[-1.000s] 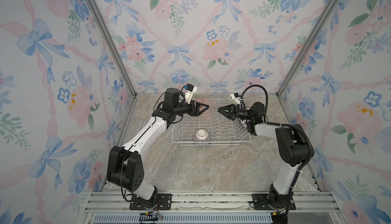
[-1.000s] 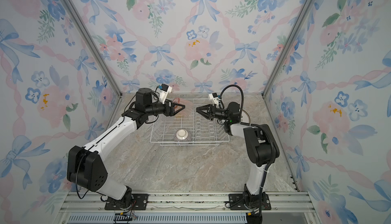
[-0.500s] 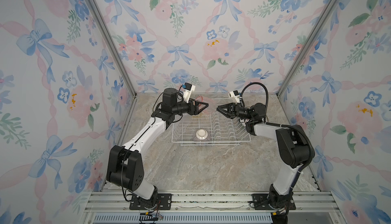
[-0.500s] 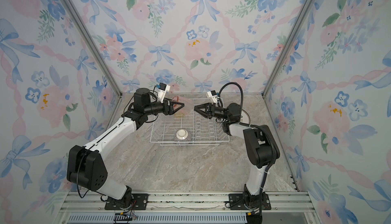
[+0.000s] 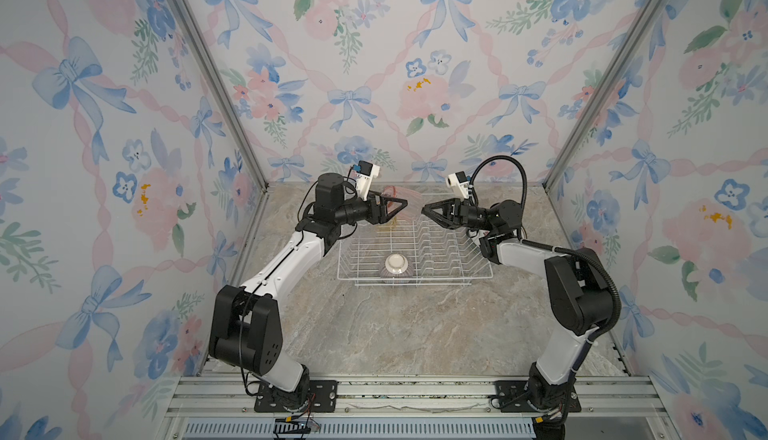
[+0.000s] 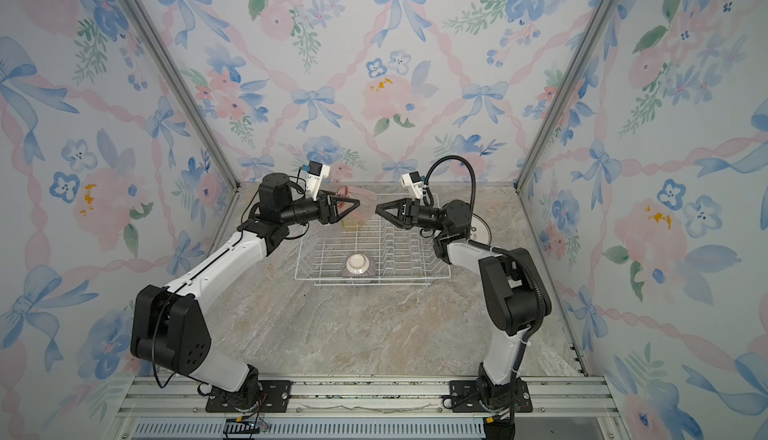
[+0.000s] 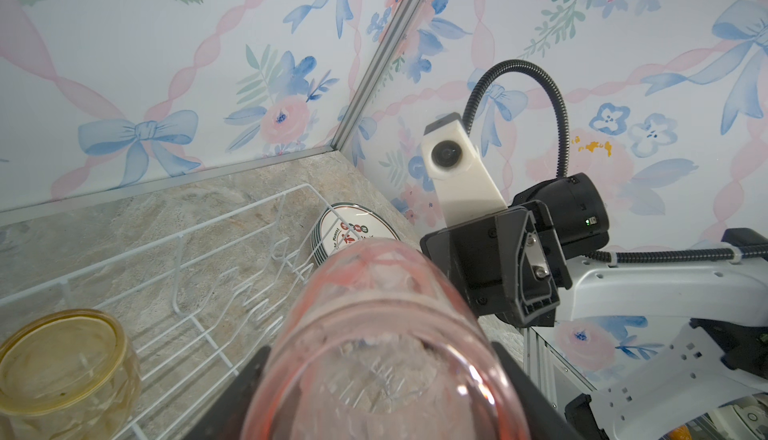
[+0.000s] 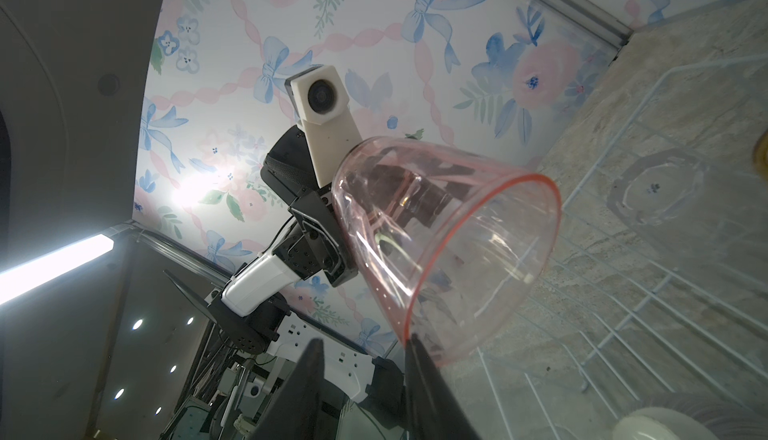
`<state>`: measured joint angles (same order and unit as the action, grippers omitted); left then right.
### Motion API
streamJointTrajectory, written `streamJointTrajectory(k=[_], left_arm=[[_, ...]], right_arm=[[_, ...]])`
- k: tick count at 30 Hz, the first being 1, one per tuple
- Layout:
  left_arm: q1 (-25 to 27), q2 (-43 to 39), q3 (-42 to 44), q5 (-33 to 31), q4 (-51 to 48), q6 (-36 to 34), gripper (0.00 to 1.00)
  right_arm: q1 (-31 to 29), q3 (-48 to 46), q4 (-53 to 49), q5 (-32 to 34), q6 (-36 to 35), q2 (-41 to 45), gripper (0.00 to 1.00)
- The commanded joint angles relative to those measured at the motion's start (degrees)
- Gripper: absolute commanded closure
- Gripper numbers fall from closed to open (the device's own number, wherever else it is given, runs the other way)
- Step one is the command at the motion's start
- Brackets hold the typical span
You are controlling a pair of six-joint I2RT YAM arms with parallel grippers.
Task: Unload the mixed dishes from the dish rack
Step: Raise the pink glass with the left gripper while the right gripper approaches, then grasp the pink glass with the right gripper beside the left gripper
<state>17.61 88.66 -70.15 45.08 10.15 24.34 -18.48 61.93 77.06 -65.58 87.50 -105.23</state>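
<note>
- Above the far edge of the dish rack [image 5: 449,279], the left gripper [image 5: 399,205] is clamping a pink glass [image 8: 449,250] sideways.
- Over the dish rack, the right gripper [image 5: 424,210] is hovering open and empty.

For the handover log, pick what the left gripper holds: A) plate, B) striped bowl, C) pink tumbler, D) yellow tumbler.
C: the left gripper clamps the pink tumbler, held above the rack; the yellow tumbler and bowl sit in it.

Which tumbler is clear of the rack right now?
The pink tumbler: it is tipped on its side in the left end effector, above the dish rack. The yellow tumbler sits inside the rack.
</note>
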Motion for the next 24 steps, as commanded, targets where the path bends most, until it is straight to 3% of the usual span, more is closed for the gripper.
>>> streamJointTrajectory(k=[1,24], left_arm=[[0.14,-1.44,0.98,2.22,1.99,0.67,0.44],[0.46,-1.26,1.4,3.79,4.89,2.56,0.44]], right_arm=[[-0.94,2.2,3.59,0.26,-0.35,-0.49,0.64],[-2.19,7.34,3.55,0.1,-0.13,-3.28,0.68]])
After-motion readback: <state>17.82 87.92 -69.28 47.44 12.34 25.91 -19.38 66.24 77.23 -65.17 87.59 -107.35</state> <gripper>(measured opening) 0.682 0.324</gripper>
